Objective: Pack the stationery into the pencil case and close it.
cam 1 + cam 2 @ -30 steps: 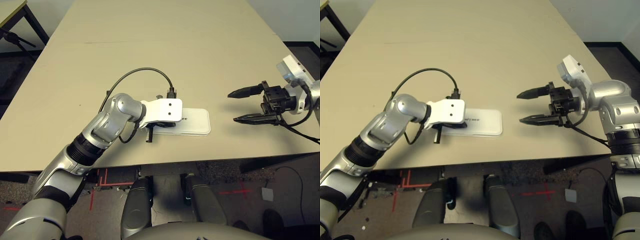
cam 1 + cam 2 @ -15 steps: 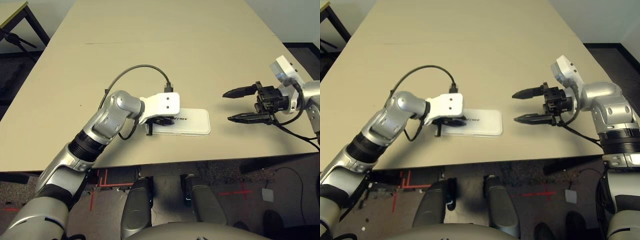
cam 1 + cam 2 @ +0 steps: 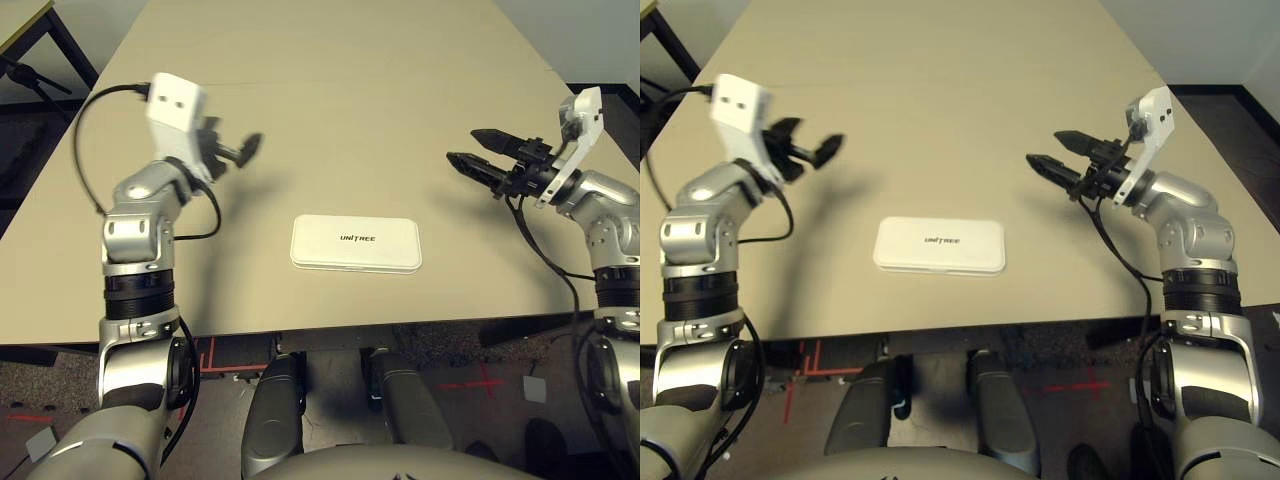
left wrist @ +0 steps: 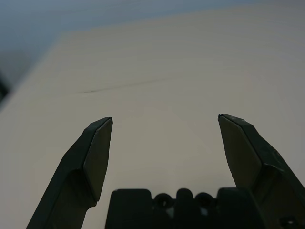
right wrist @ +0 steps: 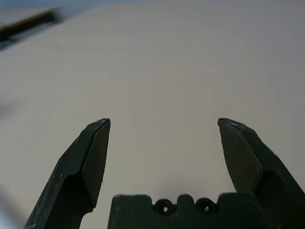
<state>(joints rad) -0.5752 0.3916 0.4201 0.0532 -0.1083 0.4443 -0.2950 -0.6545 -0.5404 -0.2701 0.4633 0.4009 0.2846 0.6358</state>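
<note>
Two grippers: both raised over the table, one at each side, neither touching anything.
Left gripper: fingers spread wide with nothing between them (the left wrist view shows bare tabletop in the gap); a second ago it was down at the left end of the case, and it has since lifted away to the left.
Right gripper: fingers apart and empty, tips aimed toward the far middle of the table; earlier they pointed sideways at the case, and the wrist has turned since.
Pencil case: white, shut, lying flat near the table's front edge, between the two arms and well apart from both; it lies where it lay before.
Writing: "UNITREE" in black capitals, centred on the lid and fully readable now; a second ago the left gripper covered the case's left end and most of the word.
Table: pale beige, a thin dark seam crossing its far half.
Hard to make out: the left gripper's fingers are smeared by motion in the head views.
Cut off: the right arm's lower part runs out of the left eye view at the frame's edge.
</note>
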